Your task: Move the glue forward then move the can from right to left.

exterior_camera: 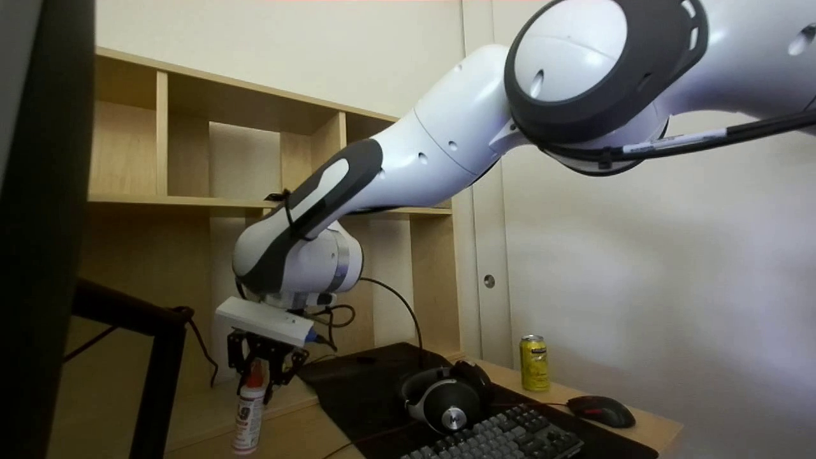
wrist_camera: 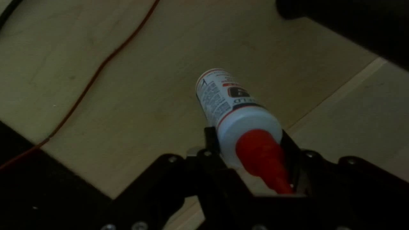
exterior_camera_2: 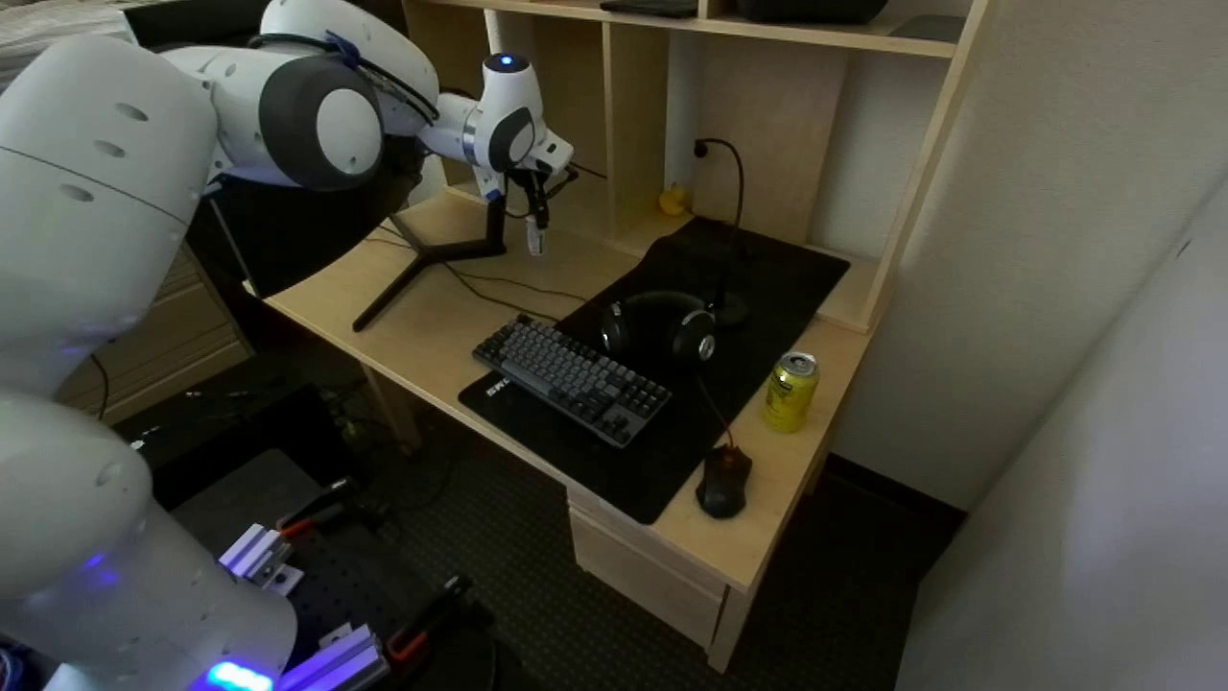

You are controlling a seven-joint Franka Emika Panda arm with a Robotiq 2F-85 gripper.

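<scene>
The glue point(exterior_camera: 248, 417) is a slim white bottle with an orange-red pointed cap; it leans slightly in an exterior view. My gripper point(exterior_camera: 258, 382) is shut on its upper part from above. In the wrist view the glue point(wrist_camera: 230, 95) sits between the two fingers of the gripper point(wrist_camera: 249, 140), one pressed on each side just below the red cap. Whether its base touches the desk I cannot tell. The can point(exterior_camera_2: 791, 395), yellow-green with a silvery top, stands upright on the desk, far from the gripper, near the edge by the wall. The can is outside the wrist view.
Black headphones point(exterior_camera_2: 662, 326) and a keyboard point(exterior_camera_2: 576, 379) lie on a dark mat between glue and can. A mouse point(exterior_camera_2: 724, 482) is near the can. The monitor stand point(exterior_camera_2: 432, 257) is close beside the gripper. Shelves point(exterior_camera: 191, 201) rise behind; a thin cable point(wrist_camera: 105, 64) crosses the desk.
</scene>
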